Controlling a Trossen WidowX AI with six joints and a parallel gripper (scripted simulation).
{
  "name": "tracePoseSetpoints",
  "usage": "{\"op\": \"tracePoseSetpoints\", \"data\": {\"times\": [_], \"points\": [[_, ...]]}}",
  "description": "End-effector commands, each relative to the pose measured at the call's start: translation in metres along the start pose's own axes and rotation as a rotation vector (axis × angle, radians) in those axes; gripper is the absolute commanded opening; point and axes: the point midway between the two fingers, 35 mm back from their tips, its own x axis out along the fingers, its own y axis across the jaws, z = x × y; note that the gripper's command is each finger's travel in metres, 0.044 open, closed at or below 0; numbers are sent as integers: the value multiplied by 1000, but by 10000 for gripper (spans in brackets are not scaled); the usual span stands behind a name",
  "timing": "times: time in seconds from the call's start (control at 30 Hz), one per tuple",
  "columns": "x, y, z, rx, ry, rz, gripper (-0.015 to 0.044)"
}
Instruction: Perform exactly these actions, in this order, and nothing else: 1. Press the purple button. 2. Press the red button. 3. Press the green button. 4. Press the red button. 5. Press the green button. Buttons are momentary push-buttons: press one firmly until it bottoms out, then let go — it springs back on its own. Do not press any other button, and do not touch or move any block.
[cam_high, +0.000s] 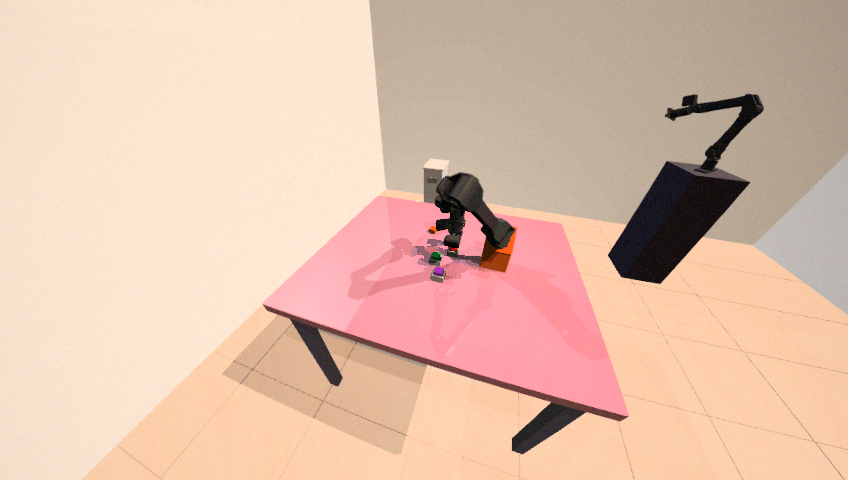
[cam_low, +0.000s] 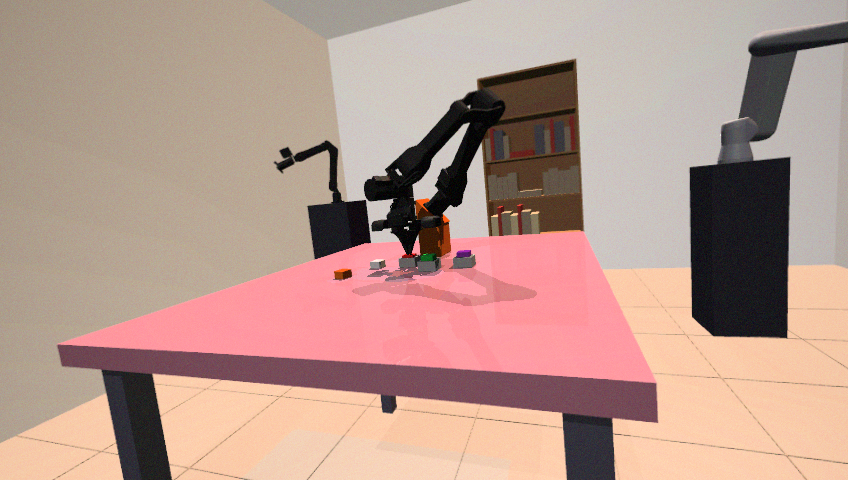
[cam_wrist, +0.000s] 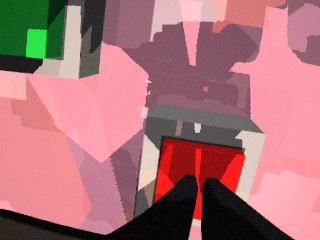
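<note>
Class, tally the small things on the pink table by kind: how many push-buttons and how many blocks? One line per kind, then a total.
Push-buttons: 3 (red button, green button, purple button)
Blocks: 2 (orange block, white block)
Total: 5

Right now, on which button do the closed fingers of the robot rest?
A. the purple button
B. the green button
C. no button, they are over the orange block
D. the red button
D: in the wrist view the closed fingers touch the red button, and the green button sits apart.
</note>
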Motion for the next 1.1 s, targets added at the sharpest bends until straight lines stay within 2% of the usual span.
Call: {"op": "tracePoseSetpoints", "data": {"times": [0.0,0.17,0.3,0.43,0.5,0.67,0.9,1.07], "points": [[0,1,0,4,-2,4,20],[-31,0,0,3,-2,2,20],[-36,0,1,4,-2,2,20],[-84,-1,1,5,-2,-2,20],[-95,-1,0,4,-2,0,20],[-96,4,7,5,-2,-4,20],[-95,75,58,3,-3,2,20],[-85,76,60,3,-3,1,20]]}}
